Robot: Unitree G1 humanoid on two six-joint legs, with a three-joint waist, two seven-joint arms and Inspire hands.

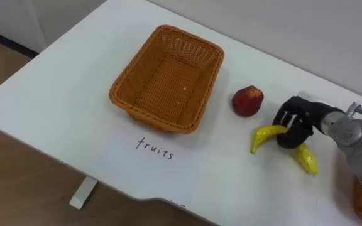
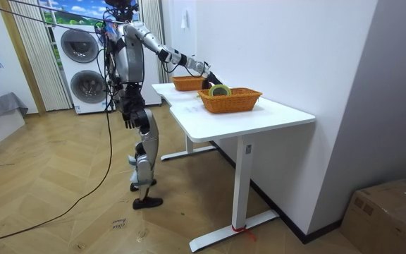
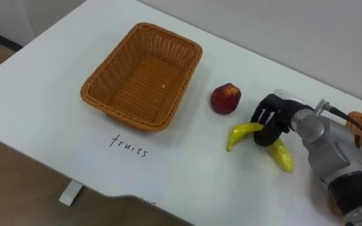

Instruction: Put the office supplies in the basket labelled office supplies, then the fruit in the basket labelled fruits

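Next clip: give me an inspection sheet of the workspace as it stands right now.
Surface: white table, with a handwritten label near its front edge.
Job's things: wicker basket holds nothing; apple and banana lie on the table beside it; second basket holds a roll, likely tape.
Clutter: nothing seen.
Hands: right hand is curled round the banana's middle; left hand hangs by the hip.
Cables: nothing seen apart from the robot's own.
Surroundings: stacked washing machines, cardboard box, wood floor.

White table (image 2: 259, 116), stacked washing machines (image 2: 83, 67), cardboard box (image 2: 390, 215) on floor
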